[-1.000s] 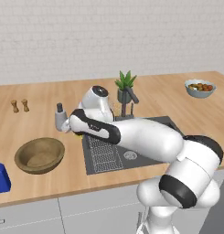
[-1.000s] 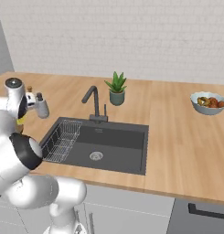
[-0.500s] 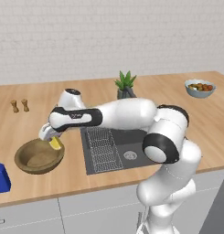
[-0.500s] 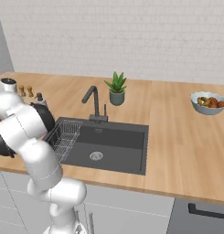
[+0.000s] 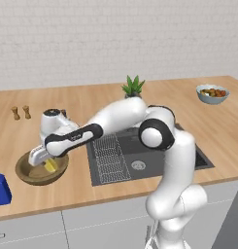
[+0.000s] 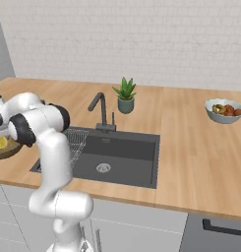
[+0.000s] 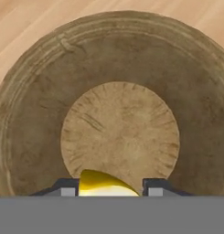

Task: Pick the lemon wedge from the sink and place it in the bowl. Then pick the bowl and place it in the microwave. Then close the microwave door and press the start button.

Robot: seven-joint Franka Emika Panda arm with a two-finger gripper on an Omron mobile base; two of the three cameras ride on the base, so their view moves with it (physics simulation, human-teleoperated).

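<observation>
One wooden counter (image 5: 198, 131) carries everything. At its centre lies the sink (image 5: 140, 158); at nine o'clock from it sits the bowl (image 5: 30, 175). Over the bowl hangs the gripper (image 7: 111, 188), jaws clamped on the lemon wedge (image 7: 104, 183), held above the bowl's floor.

Yellow lemon wedge (image 7: 104, 183) above brown wooden bowl (image 7: 35, 114).

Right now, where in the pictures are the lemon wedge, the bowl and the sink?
lemon wedge (image 7: 104, 184): hand view, on its yellow top between the fingertips.
bowl (image 5: 27, 174): left base view, on its near rim.
sink (image 6: 123, 153): right base view, on the basin floor.
</observation>
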